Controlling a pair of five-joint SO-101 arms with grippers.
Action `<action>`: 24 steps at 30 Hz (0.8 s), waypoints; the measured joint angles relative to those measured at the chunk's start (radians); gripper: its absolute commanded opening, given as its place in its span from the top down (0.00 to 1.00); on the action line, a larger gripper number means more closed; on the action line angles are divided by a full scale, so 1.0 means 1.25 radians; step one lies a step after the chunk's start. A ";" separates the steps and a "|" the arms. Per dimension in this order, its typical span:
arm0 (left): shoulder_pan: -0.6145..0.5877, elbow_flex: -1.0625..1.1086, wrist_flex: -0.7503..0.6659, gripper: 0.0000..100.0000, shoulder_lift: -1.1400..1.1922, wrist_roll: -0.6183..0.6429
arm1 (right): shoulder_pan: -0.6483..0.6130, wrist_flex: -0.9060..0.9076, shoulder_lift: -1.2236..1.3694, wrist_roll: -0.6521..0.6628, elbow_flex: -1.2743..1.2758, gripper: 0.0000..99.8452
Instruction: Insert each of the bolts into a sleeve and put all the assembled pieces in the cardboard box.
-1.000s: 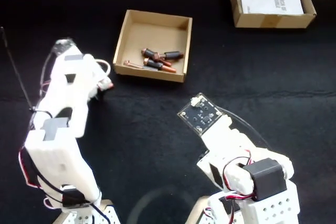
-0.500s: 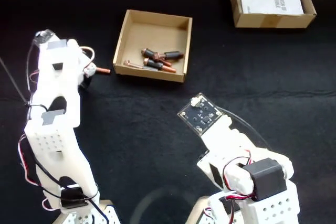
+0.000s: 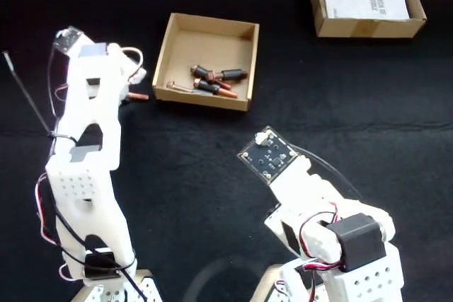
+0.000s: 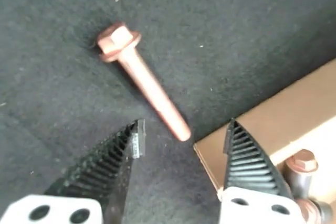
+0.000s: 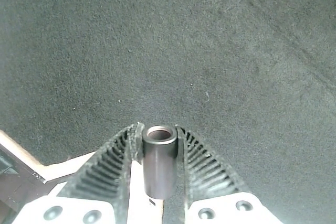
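**A:** Where is the loose bolt (image 4: 142,85)?

**B:** It lies flat on the black cloth (image 3: 354,104), just outside the cardboard box (image 3: 205,40). Its hex head points away from the box. Its tip is close to the box's near left corner, though I cannot tell whether they touch.

**A:** And the left pincer (image 4: 185,129)?

**B:** It is spread wide and grips nothing. One finger is over the cloth on one side of the bolt's tip. The other is over the corner of the box wall.

**A:** What is in the box?

**B:** A small cluster of assembled pieces (image 3: 216,81), copper bolts in dark sleeves. They lie on the floor of the box towards its near wall.

**A:** And the right pincer (image 5: 159,128)?

**B:** It is clamped narrow on a dark sleeve (image 5: 160,161). The sleeve sits lengthwise between the fingers, with its open bore showing at the fingertips and bare cloth beneath.

**A:** Where is that arm?

**B:** The right arm (image 3: 318,210) is at the near side of the table, well apart from the box. A second box (image 3: 354,27) holding a printed sheet stands at the far right edge.
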 measured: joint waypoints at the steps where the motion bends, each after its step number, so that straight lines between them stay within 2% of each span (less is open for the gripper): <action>1: 0.000 -0.001 -0.004 0.76 0.010 0.000 | 0.000 0.000 0.000 0.000 0.000 0.99; 18: -0.054 -0.004 -0.036 0.76 0.052 0.031 | 0.000 0.000 0.000 0.000 0.001 0.99; 21: -0.054 -0.028 -0.045 0.83 0.085 0.031 | 0.000 0.000 0.000 0.000 0.001 0.99; 24: -0.060 -0.082 -0.039 0.97 0.126 0.031 | 0.000 0.000 0.000 0.000 0.001 0.99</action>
